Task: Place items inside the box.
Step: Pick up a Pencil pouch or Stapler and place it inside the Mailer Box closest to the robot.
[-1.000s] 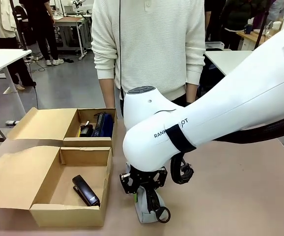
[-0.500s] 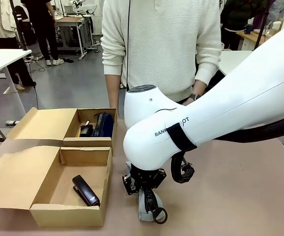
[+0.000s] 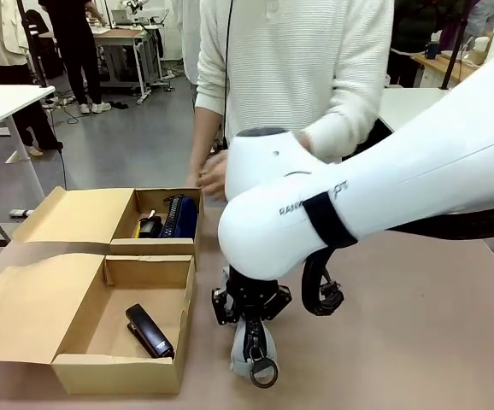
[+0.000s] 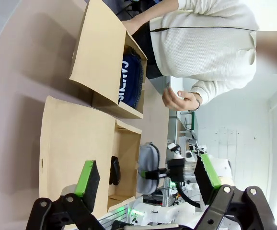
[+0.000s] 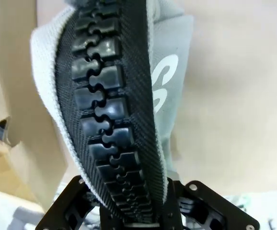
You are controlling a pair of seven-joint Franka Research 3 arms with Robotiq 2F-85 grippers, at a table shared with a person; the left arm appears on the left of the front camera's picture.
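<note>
My right gripper is shut on the top of the grey zip pouch, which hangs down to the table just right of the cardboard box. Up close, the pouch's black zip runs down between the fingers of the right gripper. A black stapler lies in the near compartment. The navy pouch and a yellow and black item sit in the far compartment. My left gripper is open and holds nothing, high above the box, the navy pouch and the grey pouch.
A person in a white sweater stands at the far side, one hand held out above the table near the box's far right corner. The box's open flaps spread to the left. Bare table lies to the right.
My right gripper has shut on the grey pouch and shifted it slightly. The person has leaned in and brought a hand forward toward the box.
</note>
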